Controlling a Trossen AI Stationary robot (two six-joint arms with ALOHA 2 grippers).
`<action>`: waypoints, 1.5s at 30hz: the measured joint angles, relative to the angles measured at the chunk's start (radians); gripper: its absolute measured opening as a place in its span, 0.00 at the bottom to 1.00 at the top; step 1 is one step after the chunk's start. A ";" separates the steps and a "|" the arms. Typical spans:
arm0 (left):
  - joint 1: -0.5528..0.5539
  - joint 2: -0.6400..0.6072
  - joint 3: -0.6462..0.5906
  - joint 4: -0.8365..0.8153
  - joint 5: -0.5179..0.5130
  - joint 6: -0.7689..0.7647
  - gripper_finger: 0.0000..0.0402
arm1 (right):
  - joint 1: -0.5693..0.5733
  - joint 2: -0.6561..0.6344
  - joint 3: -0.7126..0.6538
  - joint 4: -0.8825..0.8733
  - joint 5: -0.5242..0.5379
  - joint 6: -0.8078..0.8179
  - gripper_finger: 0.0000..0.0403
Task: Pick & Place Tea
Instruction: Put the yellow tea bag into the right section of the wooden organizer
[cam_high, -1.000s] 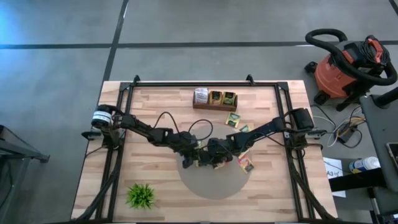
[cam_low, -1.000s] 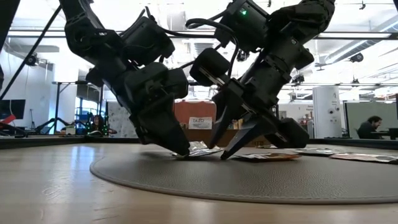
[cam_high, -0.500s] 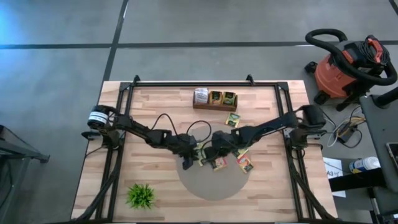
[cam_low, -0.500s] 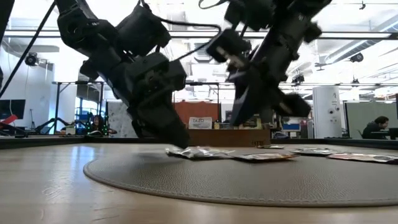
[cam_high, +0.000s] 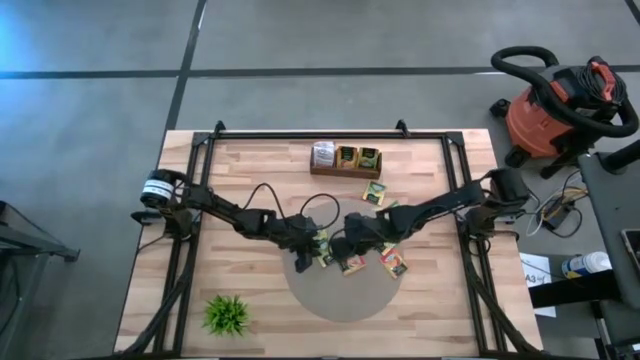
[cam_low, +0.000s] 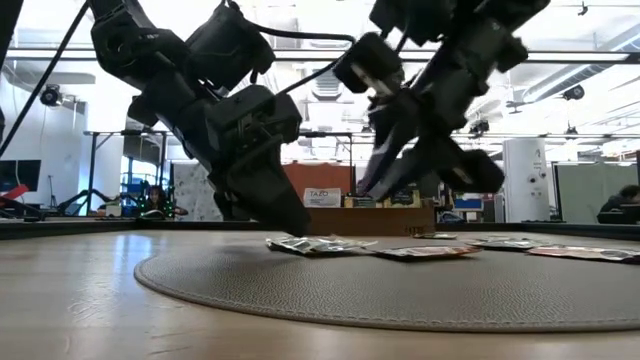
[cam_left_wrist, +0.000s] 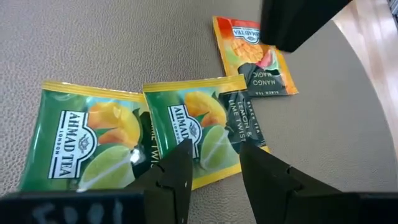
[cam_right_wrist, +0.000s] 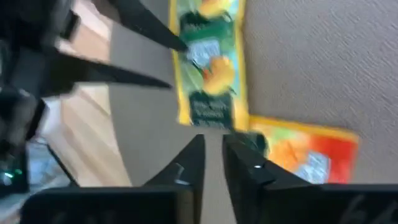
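Two green tea sachets (cam_left_wrist: 205, 134) (cam_left_wrist: 87, 140) lie side by side, edges overlapping, on the round grey mat (cam_high: 340, 295). An orange sachet (cam_left_wrist: 255, 56) lies flat just beyond them. My left gripper (cam_left_wrist: 214, 155) is open and slants down close above the nearer green sachet. I cannot tell whether it touches. My right gripper (cam_low: 385, 180) hangs well above the mat next to it. Its fingers (cam_right_wrist: 233, 158) stand a narrow gap apart with nothing between them. In the right wrist view a green sachet (cam_right_wrist: 210, 62) and an orange one (cam_right_wrist: 305, 155) lie below.
A wooden box (cam_high: 347, 160) holding more sachets stands at the table's far edge. Loose sachets (cam_high: 375, 194) (cam_high: 396, 207) lie on the wood between it and the mat, and another (cam_high: 395, 264) lies on the mat's right. A small green plant (cam_high: 227, 314) sits near left.
My right gripper has risen from the sachets on the mat and now hangs clear above them, holding nothing. Its fingers stand closer together than a second ago. A green sachet that was bunched up between my grippers now lies flatter on the mat.
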 joint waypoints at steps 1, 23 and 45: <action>0.000 0.004 0.000 0.002 0.000 0.003 0.32 | 0.000 0.010 0.000 0.010 0.002 0.009 0.19; 0.000 0.041 0.000 0.009 0.004 -0.128 0.32 | 0.016 0.122 -0.001 0.099 -0.017 0.093 0.41; -0.011 0.042 -0.003 0.033 -0.019 -0.171 0.32 | 0.011 0.127 0.000 0.107 0.026 0.052 0.04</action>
